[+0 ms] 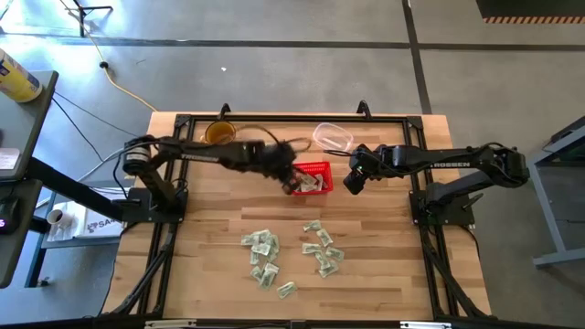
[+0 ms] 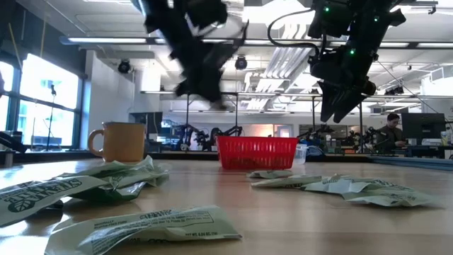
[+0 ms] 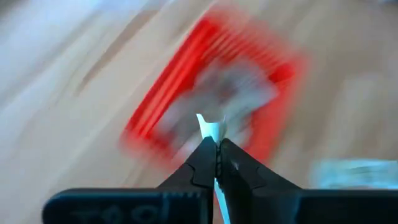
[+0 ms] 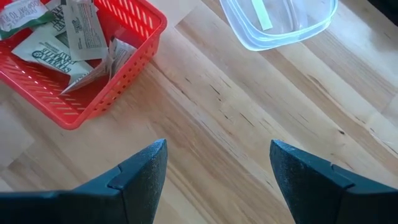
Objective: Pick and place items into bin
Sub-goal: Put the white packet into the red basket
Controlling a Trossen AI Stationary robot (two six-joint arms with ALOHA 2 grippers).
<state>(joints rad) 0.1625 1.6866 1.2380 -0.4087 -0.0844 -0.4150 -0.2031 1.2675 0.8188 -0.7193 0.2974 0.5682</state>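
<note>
The red basket (image 1: 313, 177) stands on the far middle of the table and holds several packets (image 4: 59, 37). Many more wrinkled green-and-white packets (image 1: 265, 251) lie flat nearer the table's front (image 2: 141, 227). My left gripper (image 1: 289, 179) is above the basket's left end, shut on one packet; its wrist view is smeared, with the basket (image 3: 211, 93) below the fingers. My right gripper (image 1: 353, 180) hangs open over bare wood just right of the basket (image 4: 124, 56), pointing down (image 2: 338, 105). My left gripper pinches a pale packet between its two fingers, coming from above and pointing down. A small white tip of the packet (image 3: 209, 127) sticks out past the fingertips. The packet is lifted clear above the basket.
An amber mug (image 1: 219, 134) stands at the far left (image 2: 120, 142). A clear plastic container (image 1: 334, 137) sits at the far edge right of the basket (image 4: 280, 22). Bare wood lies between the basket and the scattered packets.
</note>
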